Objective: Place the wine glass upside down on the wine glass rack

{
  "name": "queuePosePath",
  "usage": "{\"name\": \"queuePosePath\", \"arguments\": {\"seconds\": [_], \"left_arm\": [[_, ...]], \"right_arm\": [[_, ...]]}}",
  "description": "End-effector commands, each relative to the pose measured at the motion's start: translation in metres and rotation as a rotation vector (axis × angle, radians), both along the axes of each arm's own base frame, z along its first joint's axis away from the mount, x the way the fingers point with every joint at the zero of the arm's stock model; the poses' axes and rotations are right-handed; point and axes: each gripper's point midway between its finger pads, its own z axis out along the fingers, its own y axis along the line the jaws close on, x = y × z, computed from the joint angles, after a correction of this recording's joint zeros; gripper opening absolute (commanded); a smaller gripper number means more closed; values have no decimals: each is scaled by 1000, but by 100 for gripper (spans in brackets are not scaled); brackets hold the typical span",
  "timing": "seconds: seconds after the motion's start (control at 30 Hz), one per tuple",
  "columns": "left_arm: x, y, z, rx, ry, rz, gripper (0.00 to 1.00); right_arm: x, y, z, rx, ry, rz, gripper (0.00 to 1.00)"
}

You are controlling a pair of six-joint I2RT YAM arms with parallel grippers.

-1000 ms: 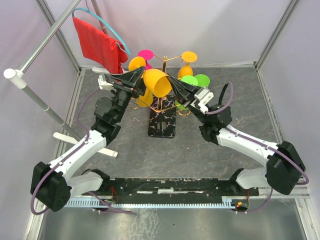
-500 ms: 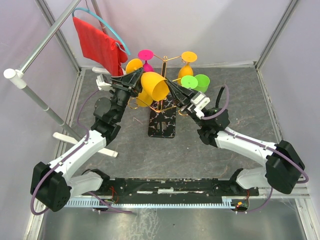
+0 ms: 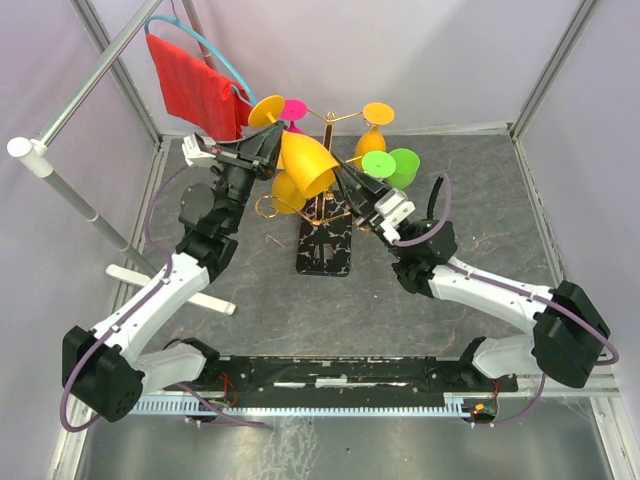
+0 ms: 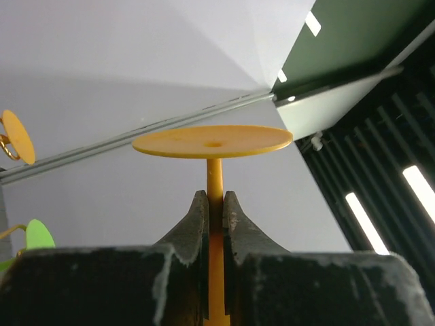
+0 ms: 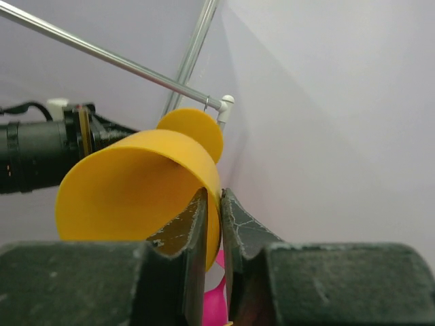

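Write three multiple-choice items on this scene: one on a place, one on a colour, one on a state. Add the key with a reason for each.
1. Where does the left gripper grip the held yellow wine glass?
A. on the bowl's rim
B. on the stem
C. on the edge of the foot

2. What colour is the cloth hanging at the far left?
A. red
B. green
C. white

3. How is the held glass placed?
A. standing upright on the table
B. hanging upside down from a wire arm
C. tilted in the air between both grippers

Key:
1 B: the left wrist view shows the jaws closed on the thin stem.
2 A: the top view shows it plainly red.
3 C: the top view shows it aslant off the table, with the right gripper at its rim.
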Motion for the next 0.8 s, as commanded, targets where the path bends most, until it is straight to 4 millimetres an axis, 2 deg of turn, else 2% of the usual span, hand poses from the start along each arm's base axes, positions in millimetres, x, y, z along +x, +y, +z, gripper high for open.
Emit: {"name": "queuePosePath", "arguments": {"seconds": [0.0,0.13,0.3,0.37,0.43,0.5,0.63,0.67,0.77], "left_arm": [[-31,-12,58,229,-248,22,3],[-38,-10,90,429,-363,111,3],[-43,0,97,659,-432,224,3],[-46,5,90,770,-458,263,3],[-49,10,75,876,-467,285,3],[-58,11,58,969,-507,284,3],[-108,2,44,1074,-738,179,3],[-115,2,37,1091,-756,158,3],[-138,5,16,1135,-815,116,3]], "right_arm": [[-4,-2,-6,-45,14,-27,25],[-8,-18,-15,-79,58,-64,41],[-11,-50,-24,-121,149,-152,57],[-6,-67,-31,-138,217,-225,63],[-1,-85,-40,-159,296,-303,67],[2,-106,-40,-135,369,-375,70],[5,-143,-44,-103,534,-505,77],[4,-152,-38,-84,569,-533,78],[3,-174,-42,-43,677,-616,82]]}}
